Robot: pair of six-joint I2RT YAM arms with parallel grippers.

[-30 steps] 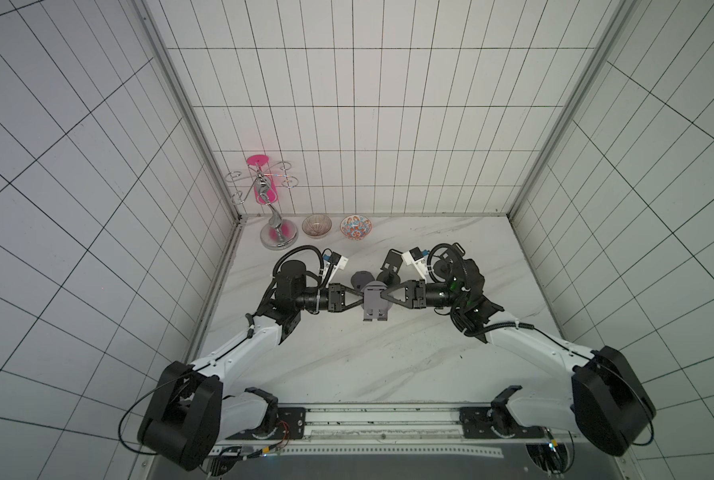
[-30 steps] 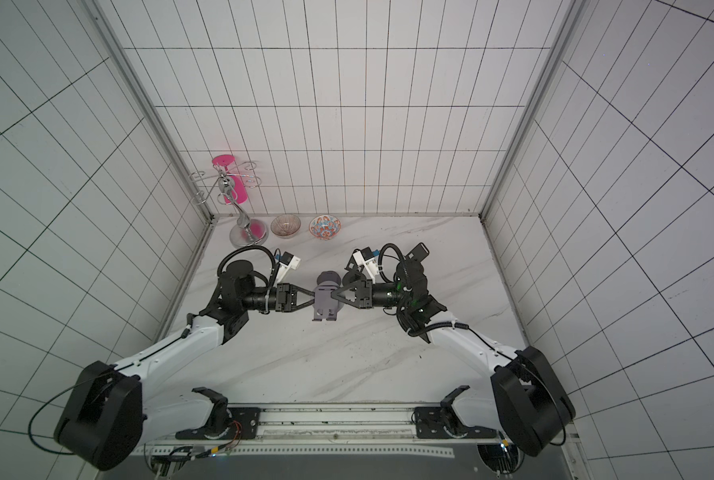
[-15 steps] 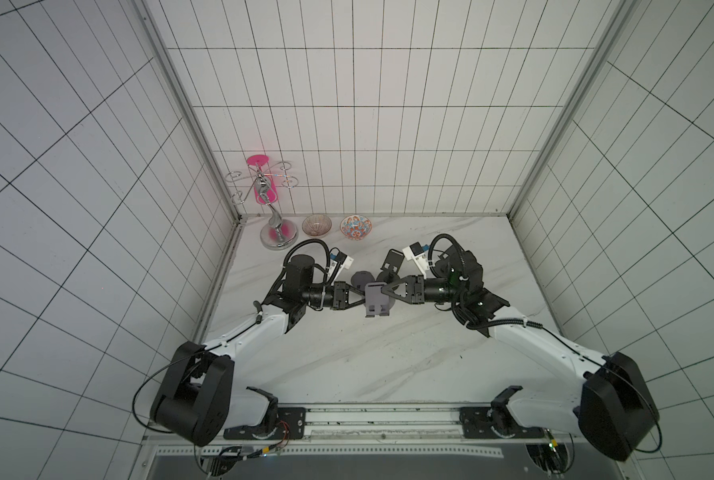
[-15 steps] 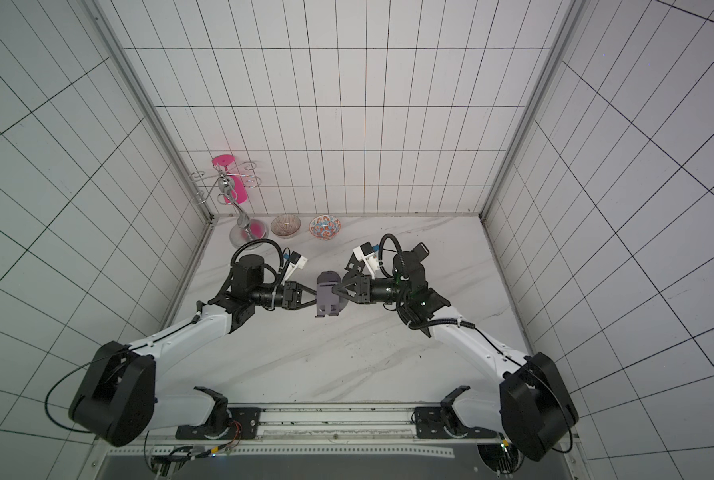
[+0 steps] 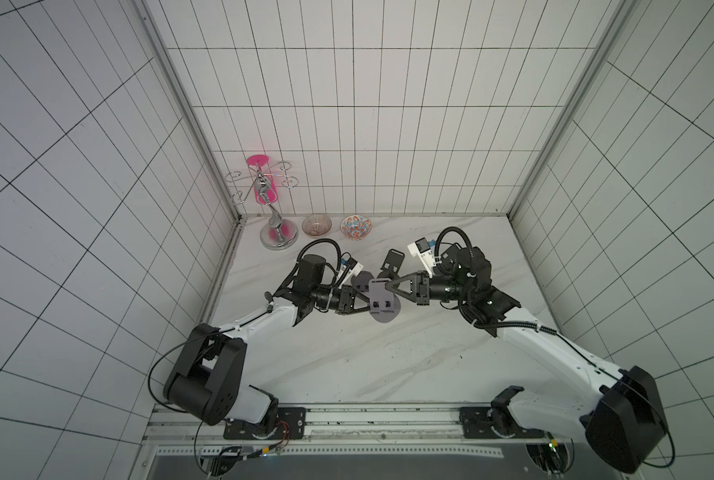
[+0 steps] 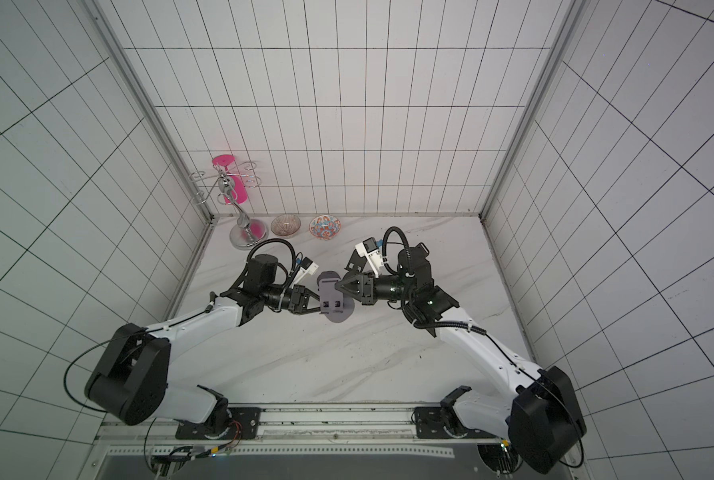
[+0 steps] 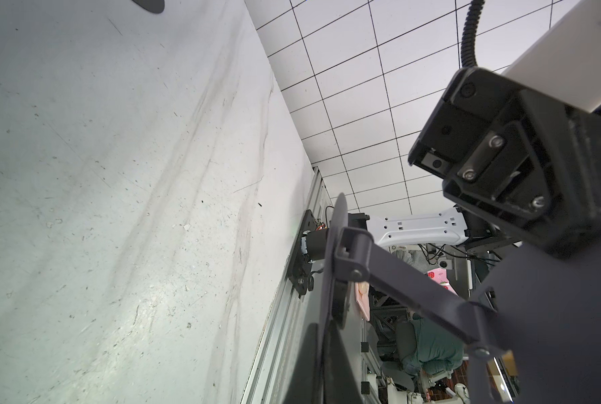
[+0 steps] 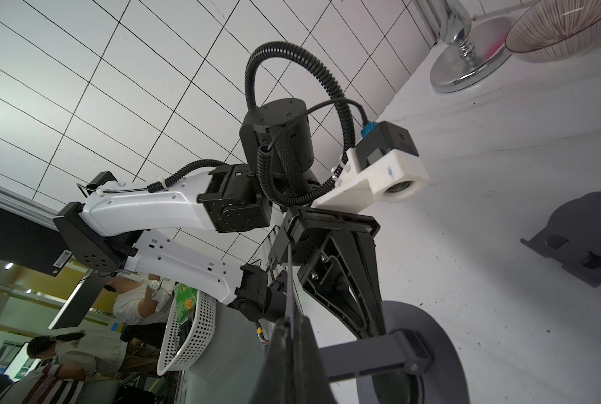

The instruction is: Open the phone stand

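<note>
Jaws of left gripper and right gripper clenched a grey plastic phone stand.
It looked partly unfolded; more opening seemed left.

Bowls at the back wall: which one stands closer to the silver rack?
The brown striped bowl, beside the silver rack; the blue and orange bowl stands farther away.

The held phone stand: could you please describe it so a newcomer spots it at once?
Above the marble table, look where the two arms meet. The phone stand is the pale grey one clamped between the left gripper and right gripper, unlike the darker stand lying behind.
</note>
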